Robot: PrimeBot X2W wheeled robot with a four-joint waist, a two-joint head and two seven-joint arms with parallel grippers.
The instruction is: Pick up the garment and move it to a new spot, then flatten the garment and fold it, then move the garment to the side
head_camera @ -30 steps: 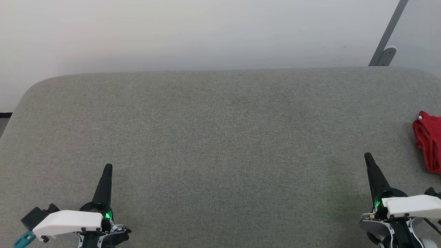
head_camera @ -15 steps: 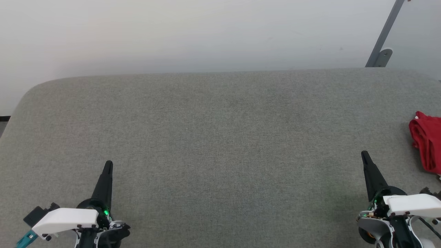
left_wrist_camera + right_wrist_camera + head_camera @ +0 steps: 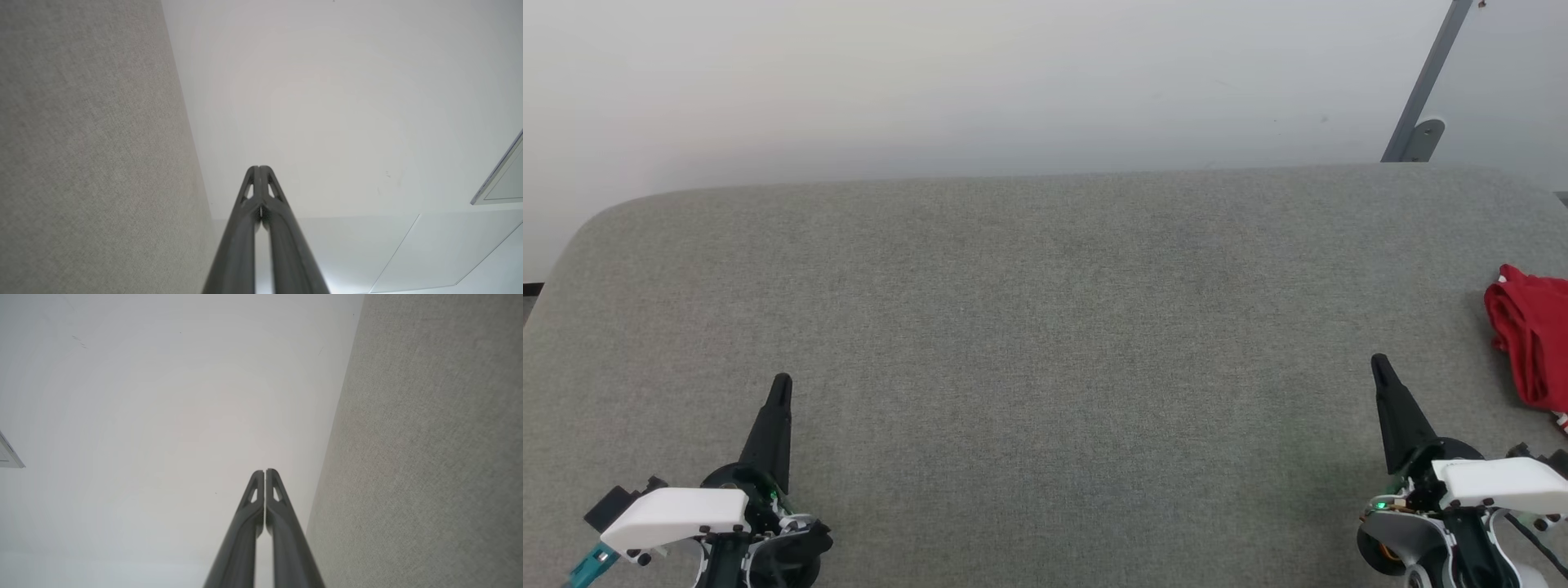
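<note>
Waiting with both pincers pressed shut and empty, garment off at 3 o'clock.

Shows the left pincer (image 3: 781, 384) at 7 o'clock and the right pincer (image 3: 1379, 362) at 5 o'clock of the head view, each with fingers pressed together, gripping nothing, tips aimed toward 12 over the grey table (image 3: 1045, 327). Finds the garment (image 3: 1531, 343) near the right pincer and well apart from the left, bunched in red folds at 3 o'clock and cut off by the frame's edge, with a scrap of striped trim at its lower corner. Fits either cloth awaiting pickup or cloth already set aside; cannot settle which, nor whether folded, with so much hidden. Risks, should a reach follow: nudging the heap with closed tips instead of gripping it, pinching one loose layer so the rest drags, or shoving it toward a table edge out of sight.
</note>
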